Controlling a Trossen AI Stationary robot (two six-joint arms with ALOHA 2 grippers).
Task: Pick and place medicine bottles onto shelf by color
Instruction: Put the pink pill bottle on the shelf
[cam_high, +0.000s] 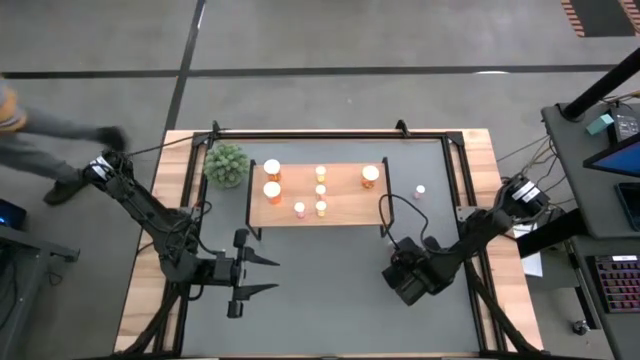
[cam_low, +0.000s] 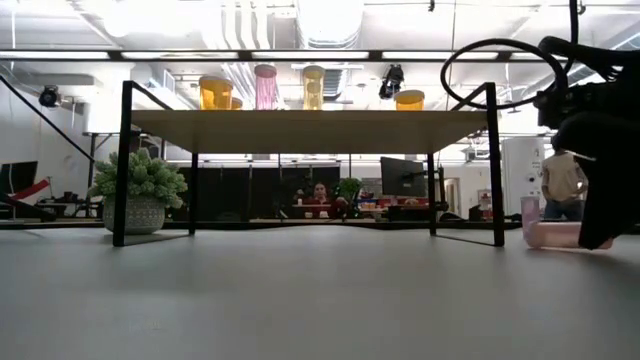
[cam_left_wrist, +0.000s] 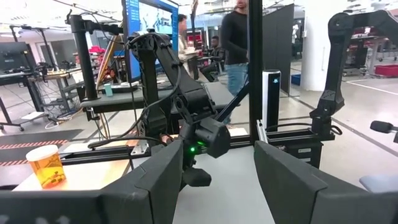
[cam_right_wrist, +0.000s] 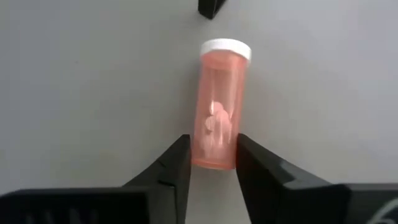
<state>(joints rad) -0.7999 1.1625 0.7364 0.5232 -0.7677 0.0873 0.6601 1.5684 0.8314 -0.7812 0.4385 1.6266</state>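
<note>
Right gripper (cam_right_wrist: 212, 163) at five o'clock of light-wood shelf (cam_high: 345, 207), narrowed on lying pink white-capped medicine bottle (cam_right_wrist: 219, 112); left gripper (cam_high: 268, 275) at seven o'clock, wide.

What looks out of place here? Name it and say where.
One pink bottle lies on its side on the table instead of standing. Its white cap points away from the right tool, whose fingers pinch its base.

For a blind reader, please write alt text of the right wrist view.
The right claw has its two dark fingers on either side of a pink medicine bottle lying on its side on the grey table. The bottle's white cap points away from the claw.
</note>
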